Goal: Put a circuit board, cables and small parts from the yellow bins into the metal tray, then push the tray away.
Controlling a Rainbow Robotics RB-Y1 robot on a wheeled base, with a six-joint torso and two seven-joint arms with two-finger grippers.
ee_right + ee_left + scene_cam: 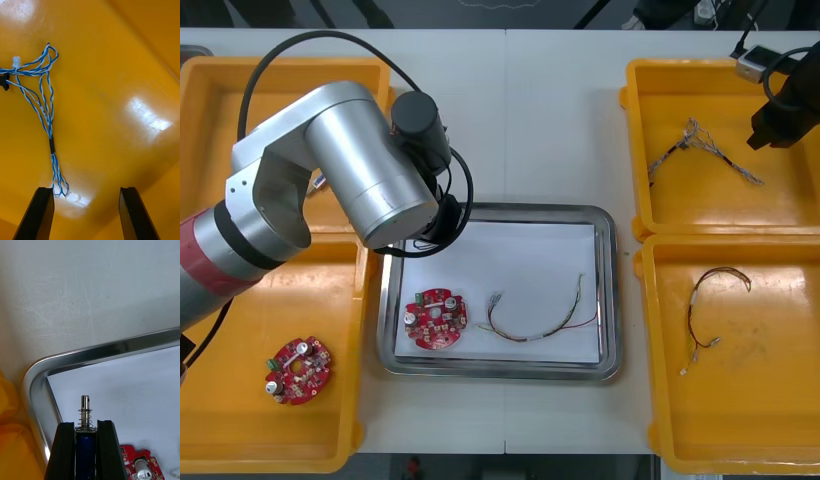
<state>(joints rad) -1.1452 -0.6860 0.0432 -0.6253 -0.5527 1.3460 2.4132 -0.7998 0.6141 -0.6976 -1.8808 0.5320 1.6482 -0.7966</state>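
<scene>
bins first, at the left of the front view: the upper-left yellow bin (210, 110) lies partly under the left arm (365, 165), and the lower-left yellow bin (220, 420) holds a spare circuit board (298, 370). the arm reaches to the upper left corner of the metal tray (608, 300) at mid frame. in the left wrist view the left jaws are clamped on a small metal part (85, 414), a pin with a spring round it, held above the white lining (530, 260) just inside the tray's rounded corner. on that lining lie a second circuit board (436, 318) and, to its right, a thin cable (540, 322). the step in hand looks to be releasing the part into the tray.

risk here: the part hangs close to the rim, so a release off line could land it on the rim or out on the bench (540, 110). being round, it could also roll, or strike the board nearby.

at the right of the frame, the upper-right yellow bin (780, 210) holds the twisted blue and white cable (705, 145), and the lower-right yellow bin (780, 420) holds a black cable (715, 295). the right jaws stand apart over the upper-right bin, with the cable's end loop by the tip of one finger (37, 217), at the edge of the gap. closing as they stand may pinch a single strand that slips free.
</scene>
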